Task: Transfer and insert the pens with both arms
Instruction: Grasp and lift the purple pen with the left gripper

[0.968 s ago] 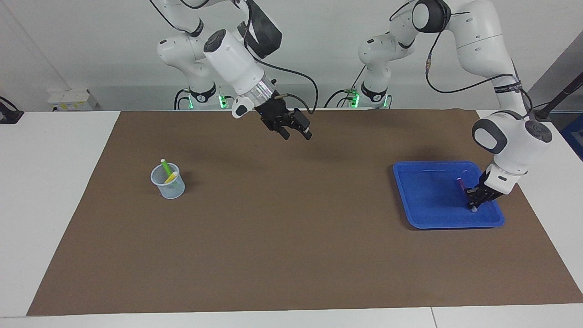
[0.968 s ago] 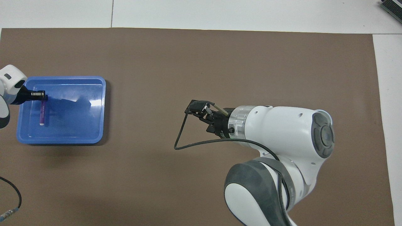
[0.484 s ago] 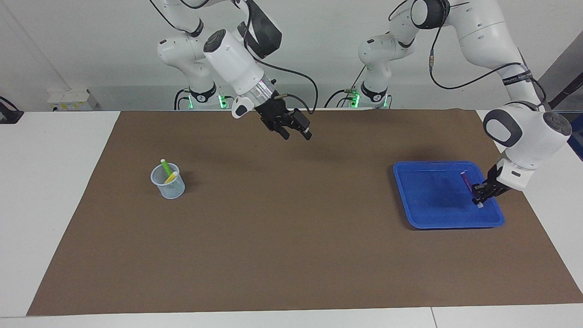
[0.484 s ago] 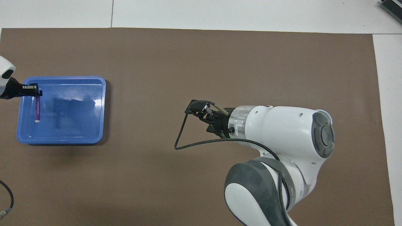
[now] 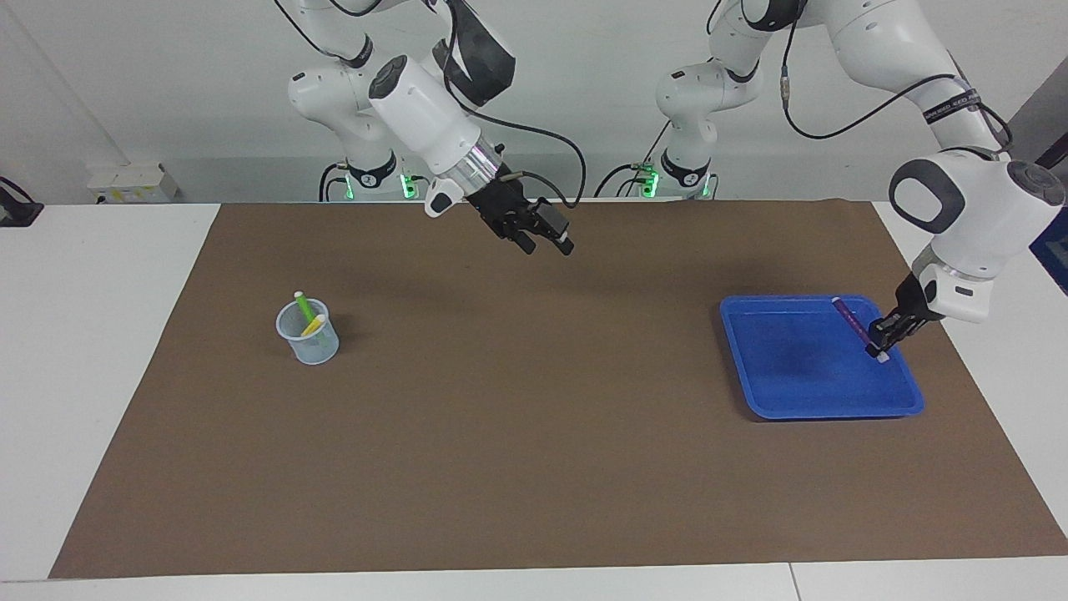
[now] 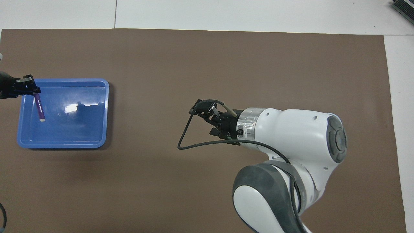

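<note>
Purple pen [image 5: 853, 324] is clamped in your left gripper [image 5: 881, 340], lifted over the blue tray [image 5: 801, 406]. Green pen [image 5: 304, 306] and yellow pen [image 5: 314, 325] stand in the clear cup [image 5: 310, 344]. Right gripper [image 5: 546, 242] waits mid-worktop, fingers apart, empty.

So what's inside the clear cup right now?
The clear cup holds the green pen and the yellow pen, both leaning, tops above the rim. The overhead view doesn't show the cup.
</note>
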